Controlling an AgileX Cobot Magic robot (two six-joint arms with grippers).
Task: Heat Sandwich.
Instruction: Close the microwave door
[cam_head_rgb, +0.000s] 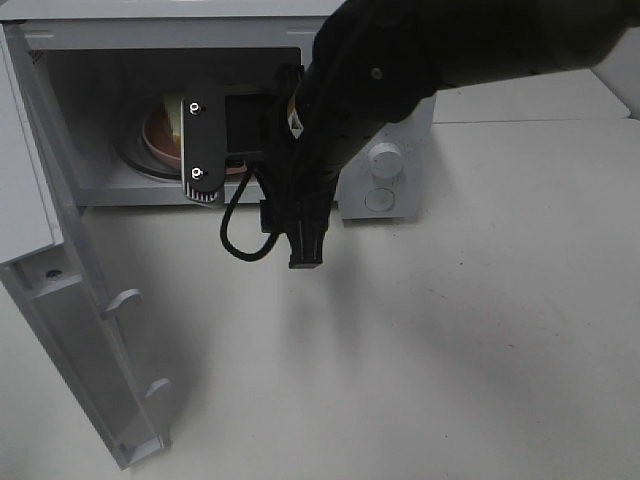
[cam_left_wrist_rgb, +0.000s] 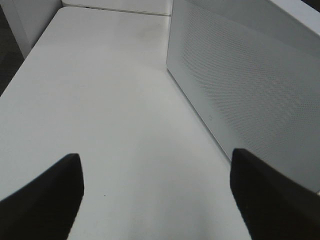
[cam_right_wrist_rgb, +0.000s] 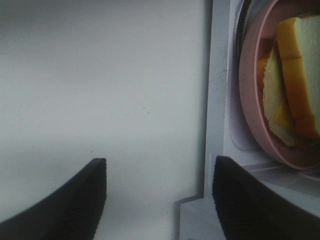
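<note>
A white microwave oven (cam_head_rgb: 408, 125) stands at the far side of the pale tabletop (cam_head_rgb: 450, 330). Its white door (cam_head_rgb: 60, 320) is swung wide open to the left and toward the near edge. Two round white knobs (cam_head_rgb: 385, 157) sit one above the other on its right-hand control panel.

The pale yellow-and-white sandwich (cam_head_rgb: 172, 112) lies on a round pink plate (cam_head_rgb: 157, 142) inside the oven cavity, toward its left part. The right wrist view shows the sandwich (cam_right_wrist_rgb: 295, 75) up close, with orange and cream layers showing at its cut edge. There it rests well within the rim of the plate (cam_right_wrist_rgb: 247, 85).

The black right arm (cam_head_rgb: 400, 60) reaches in from the upper right and across the front of the oven opening. A black cable (cam_head_rgb: 235, 235) loops below it.

The right gripper (cam_right_wrist_rgb: 160, 160) has its fingers spread with nothing between them. It sits just outside the oven's front lip and clear of the plate. The left gripper (cam_left_wrist_rgb: 156, 152) is also spread wide and empty over bare tabletop, beside a white panel with a fine dotted pattern (cam_left_wrist_rgb: 250, 80). It does not show in the high view.
</note>
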